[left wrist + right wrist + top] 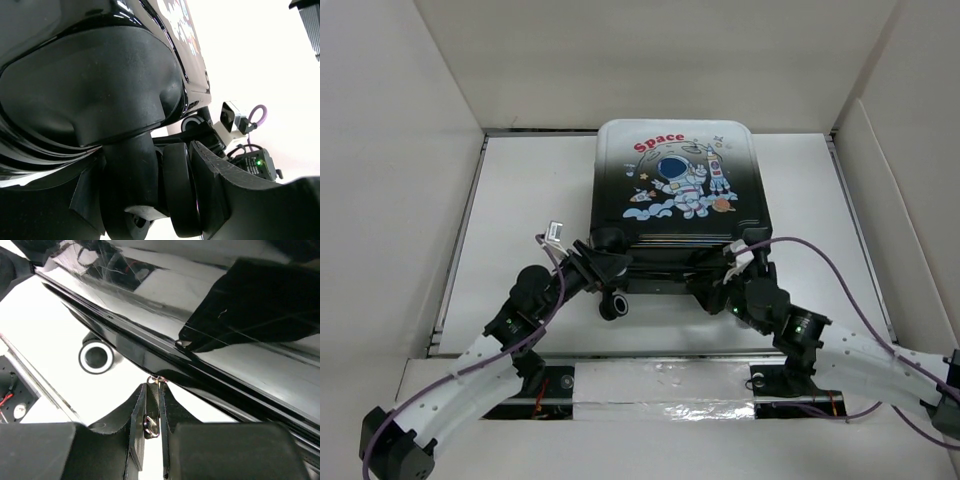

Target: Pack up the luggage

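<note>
Item: the luggage (675,185), hard shell, black fading to white, astronaut and red "Space" print facing up; lies flat and closed at the middle of the white table (520,200), wheeled end toward the arm bases. Near-left corner: black caster wheel (131,200), with the left gripper (604,270) set at it, the wheel gripped between its fingers. Near-right edge: small metal zip pull (151,421) along the glossy shell seam, pinched between the closed fingers of the right gripper (152,412).
</note>
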### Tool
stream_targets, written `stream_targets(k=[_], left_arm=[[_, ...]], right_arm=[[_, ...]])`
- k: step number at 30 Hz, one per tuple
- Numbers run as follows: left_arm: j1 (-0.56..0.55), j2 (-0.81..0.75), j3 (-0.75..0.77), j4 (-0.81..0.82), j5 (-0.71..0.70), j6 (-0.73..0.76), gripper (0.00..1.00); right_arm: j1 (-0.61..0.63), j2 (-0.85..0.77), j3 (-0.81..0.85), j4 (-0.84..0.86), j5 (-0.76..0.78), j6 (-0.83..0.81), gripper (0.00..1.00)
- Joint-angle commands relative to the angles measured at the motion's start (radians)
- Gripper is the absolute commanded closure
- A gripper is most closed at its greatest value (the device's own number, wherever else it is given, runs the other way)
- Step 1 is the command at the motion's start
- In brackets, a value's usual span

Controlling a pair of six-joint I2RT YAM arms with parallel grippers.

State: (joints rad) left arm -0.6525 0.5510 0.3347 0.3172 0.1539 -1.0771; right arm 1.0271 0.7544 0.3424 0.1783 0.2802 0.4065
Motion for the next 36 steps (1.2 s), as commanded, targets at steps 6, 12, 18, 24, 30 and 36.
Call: stream_targets(k=[6, 12, 18, 24, 30, 36], left_arm=[[-0.01, 0.157, 0.081, 0.522, -0.001, 0.032, 1.0], [-0.088, 0.349, 0.251, 0.574, 0.094, 0.021, 1.0], [-0.098, 0.287, 0.17, 0.619, 0.09, -0.066, 1.0], [-0.098, 0.191, 0.107, 0.56, 0.018, -0.052, 1.0], [-0.098, 0.133, 0.107, 0.456, -0.053, 0.02, 1.0], [-0.021, 0.11, 0.044, 0.457, -0.033, 0.008, 1.0]], right_arm=[[0.023, 0.049, 0.026, 0.129, -0.167, -0.003, 1.0], [0.204, 0.547, 0.298, 0.462, -0.272, -0.032, 1.0], [0.217, 0.913, 0.544, 0.848, -0.418, 0.012, 1.0], [0.226, 0.936, 0.491, 0.876, -0.333, 0.066, 1.0], [0.226, 0.743, 0.336, 0.672, -0.228, 0.06, 0.38], [0.257, 0.532, 0.235, 0.394, -0.142, 0.055, 0.18]])
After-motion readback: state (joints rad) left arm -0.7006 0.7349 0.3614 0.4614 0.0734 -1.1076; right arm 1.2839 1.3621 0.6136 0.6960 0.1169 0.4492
